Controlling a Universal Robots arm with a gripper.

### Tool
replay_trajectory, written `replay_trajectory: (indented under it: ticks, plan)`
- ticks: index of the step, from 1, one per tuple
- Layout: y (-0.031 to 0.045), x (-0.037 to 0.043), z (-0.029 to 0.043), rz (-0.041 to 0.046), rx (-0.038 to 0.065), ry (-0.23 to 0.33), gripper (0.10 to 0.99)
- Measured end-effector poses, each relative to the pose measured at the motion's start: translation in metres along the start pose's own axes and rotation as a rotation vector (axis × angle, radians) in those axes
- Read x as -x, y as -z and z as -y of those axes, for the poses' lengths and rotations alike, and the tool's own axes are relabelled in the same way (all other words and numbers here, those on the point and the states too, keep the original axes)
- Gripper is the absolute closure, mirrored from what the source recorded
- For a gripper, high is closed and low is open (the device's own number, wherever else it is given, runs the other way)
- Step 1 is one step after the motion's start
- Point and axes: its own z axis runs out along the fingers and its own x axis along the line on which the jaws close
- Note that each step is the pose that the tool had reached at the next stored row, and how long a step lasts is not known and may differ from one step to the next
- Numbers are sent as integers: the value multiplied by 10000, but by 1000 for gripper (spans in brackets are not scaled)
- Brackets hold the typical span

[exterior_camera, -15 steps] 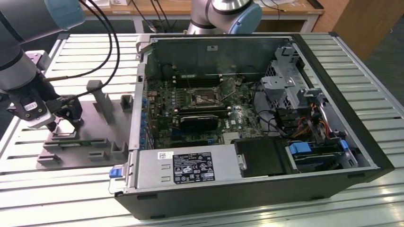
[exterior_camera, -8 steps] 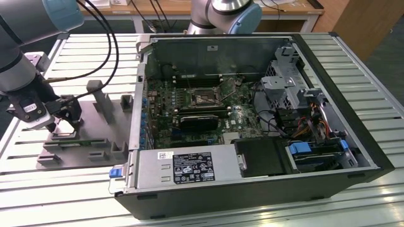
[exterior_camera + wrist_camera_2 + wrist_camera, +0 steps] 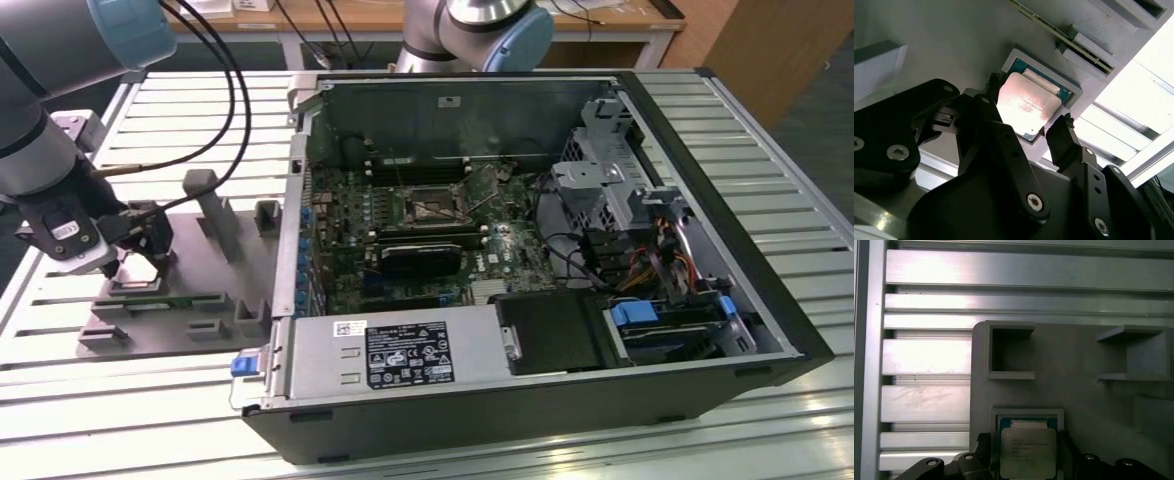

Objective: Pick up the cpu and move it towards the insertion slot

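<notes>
Tool (image 3: 1029, 103) stands open around the cpu (image 3: 1024, 107) in the grey fixture (image 3: 1079, 385), with the insertion slot (image 3: 430, 205) well apart, rightward at the exterior view's centre.

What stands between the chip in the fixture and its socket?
The fixture's grey posts and the case's metal wall stand between the cpu, resting in its pocket, and the insertion slot.
</notes>
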Motion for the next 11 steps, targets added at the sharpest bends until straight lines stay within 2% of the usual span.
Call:
replay_trajectory:
  ticks: [8, 9, 10, 11]
  plan:
    - [-2, -1, 0, 0, 0, 1, 439]
    - [-2, -1, 0, 0, 0, 0, 455]
    - [-2, -1, 0, -1, -1, 0, 518]
    - [-2, -1, 0, -1, -1, 1, 518]
